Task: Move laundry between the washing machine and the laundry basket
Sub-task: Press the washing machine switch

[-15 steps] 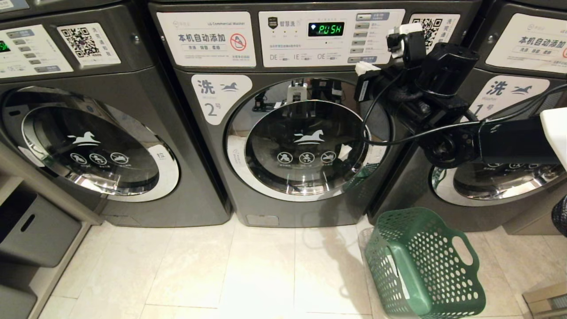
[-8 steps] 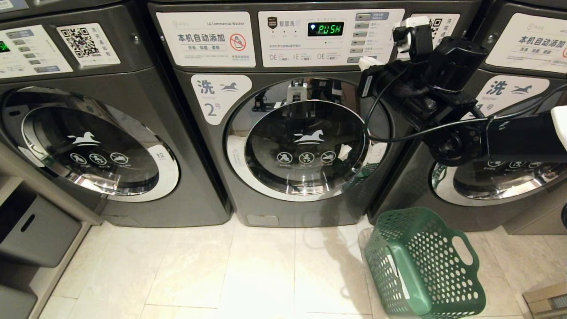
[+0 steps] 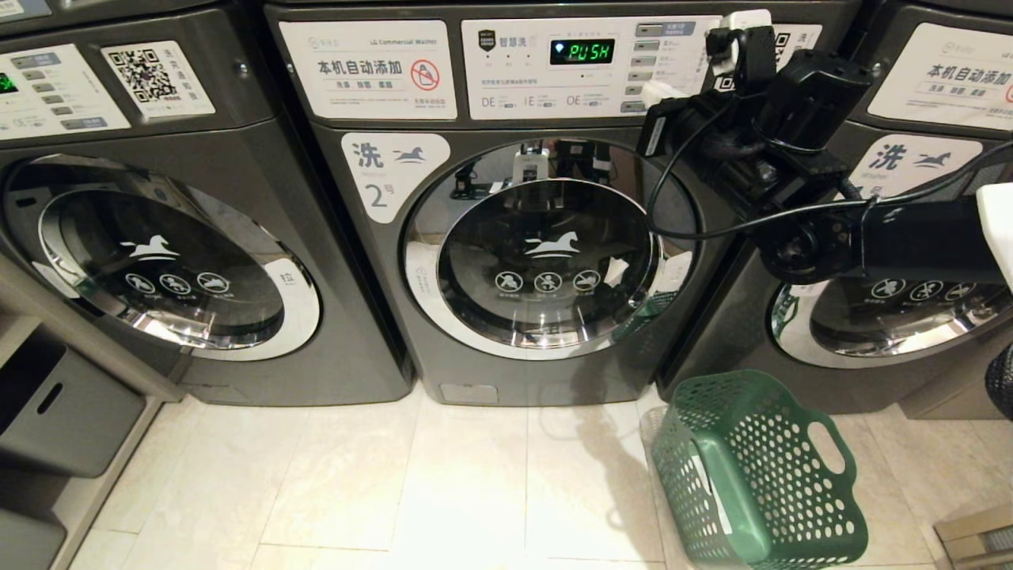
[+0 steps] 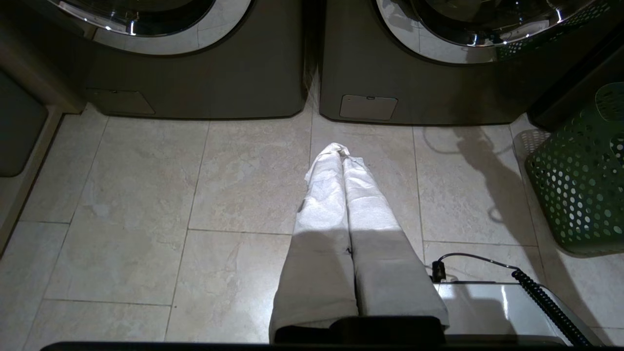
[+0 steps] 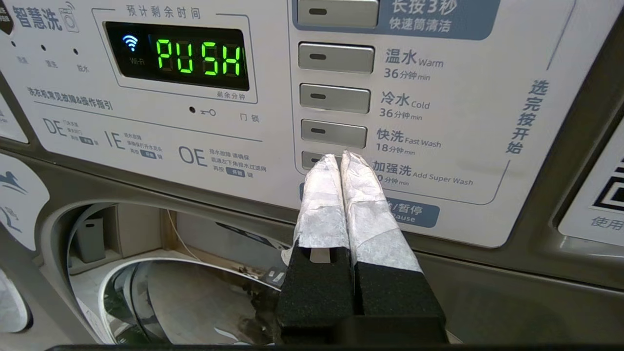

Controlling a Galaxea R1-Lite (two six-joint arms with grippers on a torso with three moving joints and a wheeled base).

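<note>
1. The right claw (image 5: 341,158) is reaching up to the control panel (image 3: 589,67) of the washing machine (image 3: 546,237) marked 2, its two wrapped fingers pressed together with nothing between them and their tips right at the lowest of the program buttons (image 5: 314,158), beside the "Add Super Wash" label; whether they are actually touching it cannot be told.
2. The display (image 5: 178,56) is reading "PUSH", and the round door (image 3: 546,249) is sitting closed, so the step in hand looks like starting the wash rather than moving clothes.
3. The laundry basket (image 3: 756,467) is standing on the floor (image 3: 443,491) to the near right of the machine, tilted, with no garment visible inside; no laundry can be made out through the dark door glass either.
4. The left claw (image 4: 343,195) is hanging low over the floor tiles in front of the machines, fingers pressed together and holding nothing.
5. The next move probably calls for a short, straight push with the closed fingertips on the chosen button, kept square so they are not sliding onto the neighbouring button above or the pause key below.
</note>
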